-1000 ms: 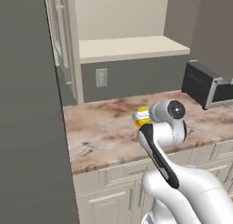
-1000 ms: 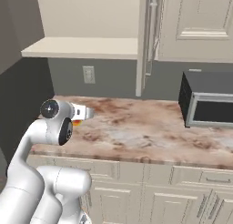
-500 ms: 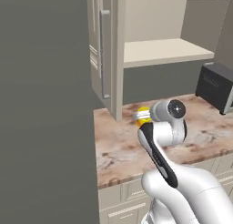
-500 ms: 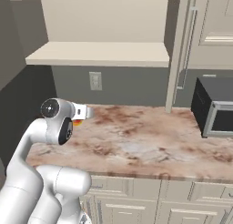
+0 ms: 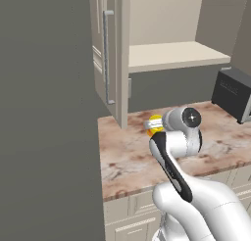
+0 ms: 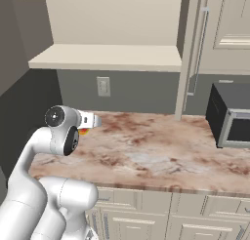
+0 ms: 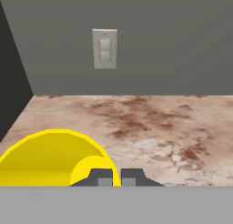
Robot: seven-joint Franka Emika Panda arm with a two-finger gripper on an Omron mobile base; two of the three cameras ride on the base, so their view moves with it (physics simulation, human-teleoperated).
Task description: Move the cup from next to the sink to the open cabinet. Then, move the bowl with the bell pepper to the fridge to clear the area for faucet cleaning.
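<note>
While the gripper [image 7: 113, 176] hangs above the marbled counter [image 5: 127, 156] near its left end, its jaws are pinched nearly together on the rim of the cup [image 7: 53, 158], which rides in the air with its yellow mouth turned toward the hand camera. From the left base view the cup [image 5: 155, 125] shows as a yellow patch just ahead of the wrist, above the counter's back portion and below the open cabinet [image 5: 171, 56], whose beige shelf sits higher and slightly to the right. A wall switch plate [image 7: 105, 48] faces the hand across the counter, and a dark microwave [image 6: 229, 114] stands at the counter's right end. The cup looks light, rigid and smooth, so a narrow pinch on one wall probably holds it well enough, though it could pivot or slip if the arm swings quickly. A grip lower around the body would likely be steadier, but the rim hold should let it be set upright on the shelf. Whether the cup's wall sits squarely between the fingers cannot be told here.
</note>
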